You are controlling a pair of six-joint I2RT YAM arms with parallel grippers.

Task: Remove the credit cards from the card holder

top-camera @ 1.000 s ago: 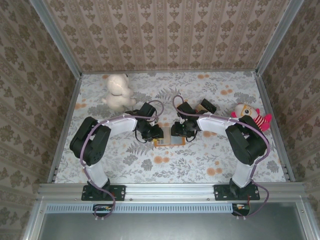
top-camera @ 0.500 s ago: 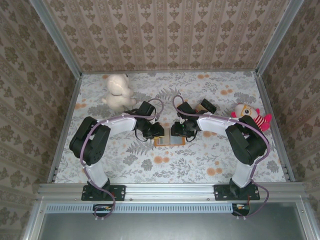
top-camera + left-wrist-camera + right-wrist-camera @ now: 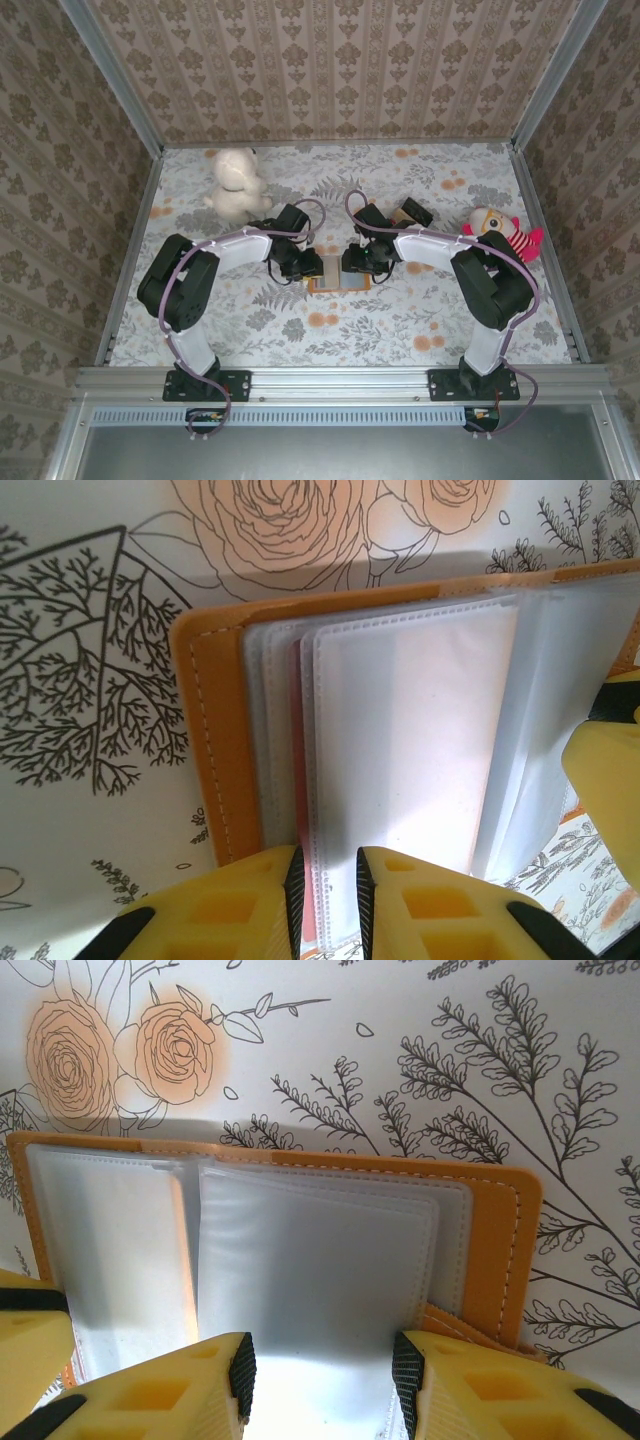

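Card holder [image 3: 338,284] lies open and flat on the floral desk [image 3: 400,320], at mid-desk between the two grippers. Its long axis runs left-right. The far part of it sits under the grippers, so the top view hides it.

Left wrist view: orange-tan cover with a stitched rim, and clear pocket leaves fanned over it. One credit card [image 3: 299,780] shows only as a thin red strip between leaves. Its face is hidden and its lower end is cut off at the frame edge. No print is legible through the leaves.

Left gripper [image 3: 327,880]: jaws drawn almost together, with the red card's edge and one clear leaf visible between the pads but not pinched.

Right gripper [image 3: 322,1370]: jaws wide apart, straddling the top clear leaf on the holder's right half. That leaf's near edge is out of frame. I cannot tell whether the fingertips press on the holder.

A folded orange flap pokes out under the right corner; detail unclear.
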